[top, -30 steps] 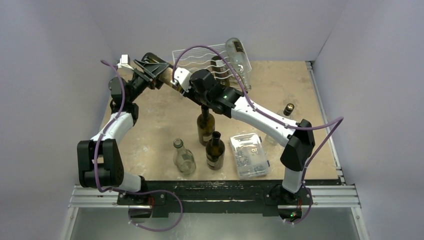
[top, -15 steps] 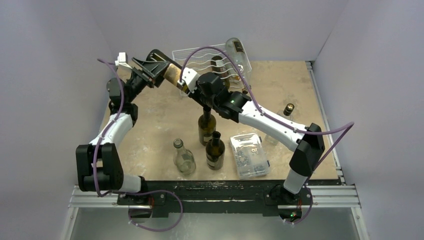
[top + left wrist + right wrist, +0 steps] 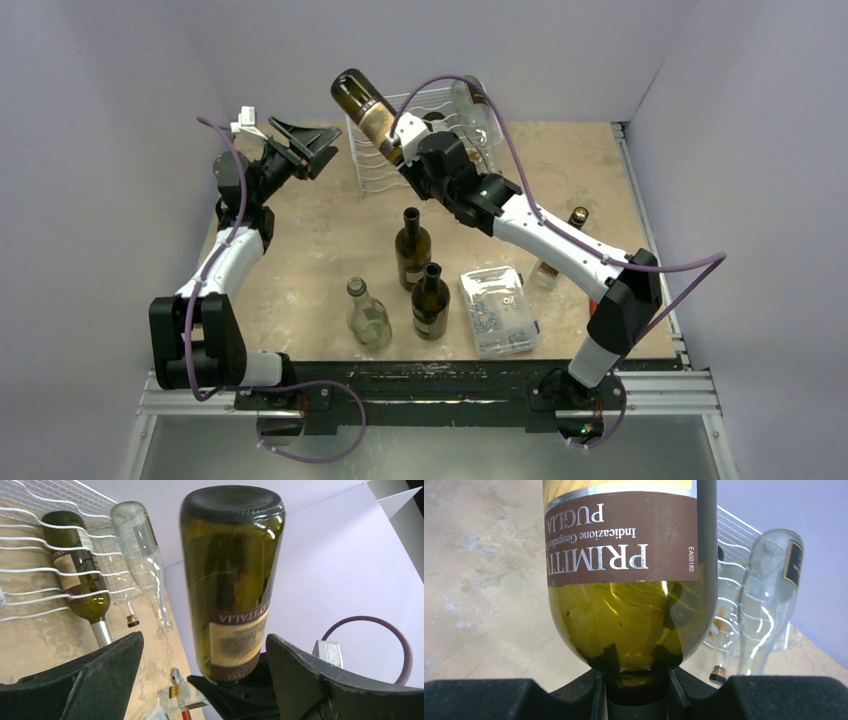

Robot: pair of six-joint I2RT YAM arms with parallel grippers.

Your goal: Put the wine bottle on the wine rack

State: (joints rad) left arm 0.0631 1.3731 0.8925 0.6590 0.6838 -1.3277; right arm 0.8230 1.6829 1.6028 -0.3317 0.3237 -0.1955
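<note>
The wine bottle (image 3: 365,108), green with a brown and cream label, hangs in the air in front of the wine rack (image 3: 372,172), base tilted up and to the left. My right gripper (image 3: 408,152) is shut on its neck; in the right wrist view the bottle (image 3: 624,580) rises straight out of the gripper (image 3: 636,692). My left gripper (image 3: 312,145) stands open to the left of the bottle, apart from it. In the left wrist view the bottle (image 3: 230,580) sits beyond the wide-spread left gripper (image 3: 202,680). The white wire rack (image 3: 30,545) holds a green bottle (image 3: 75,575) and two clear bottles (image 3: 142,555).
Two dark bottles (image 3: 411,250) (image 3: 431,300) and a clear bottle (image 3: 368,315) stand upright mid-table under the right arm. A clear plastic box of small parts (image 3: 498,308) lies beside them. Another bottle (image 3: 560,250) stands at the right behind the right arm.
My left gripper opened and let go of the bottle's base. The right arm swung the bottle up and rightward toward the rack, its base now raised.
</note>
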